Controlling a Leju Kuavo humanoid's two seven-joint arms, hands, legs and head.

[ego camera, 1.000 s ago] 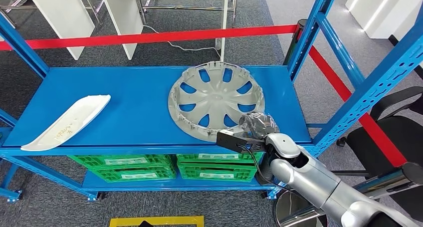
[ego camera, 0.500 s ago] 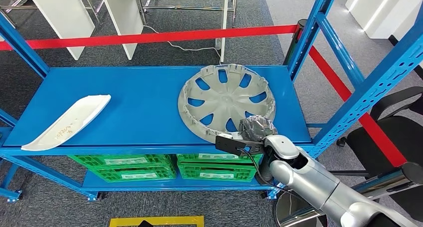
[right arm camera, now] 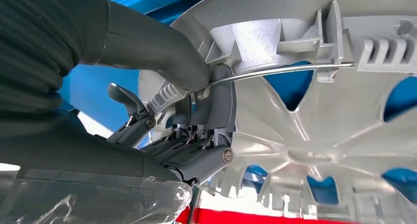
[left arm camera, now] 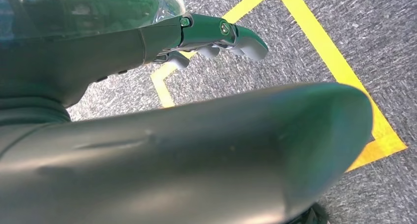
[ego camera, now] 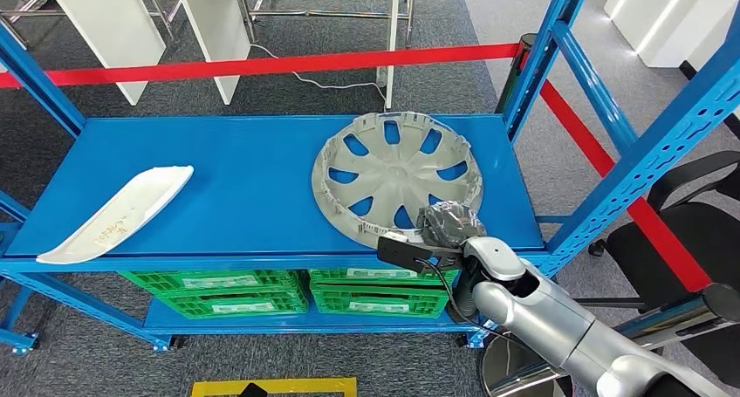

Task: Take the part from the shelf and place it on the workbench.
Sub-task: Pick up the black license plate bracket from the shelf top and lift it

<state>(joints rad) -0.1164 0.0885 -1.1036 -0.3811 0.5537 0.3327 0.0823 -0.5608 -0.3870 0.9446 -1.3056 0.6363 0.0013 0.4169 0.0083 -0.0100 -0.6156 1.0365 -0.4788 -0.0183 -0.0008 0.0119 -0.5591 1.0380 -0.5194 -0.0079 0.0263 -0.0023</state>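
The right hand [ego camera: 441,222] grips the near rim of the wheel cover [ego camera: 397,174], thumb over the edge, fingers [right arm camera: 216,111] behind it; the cover tilts up off the blue shelf [ego camera: 218,188]; grasp achieved, carrying and placement on the workbench outstanding; left hand [left arm camera: 216,34] hangs empty, fingers apart.

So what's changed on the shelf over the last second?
The right hand, gripping the hubcap's near rim, has shifted the hubcap to the right and tilted it up off the blue shelf. The white trim piece and green crates stayed put.
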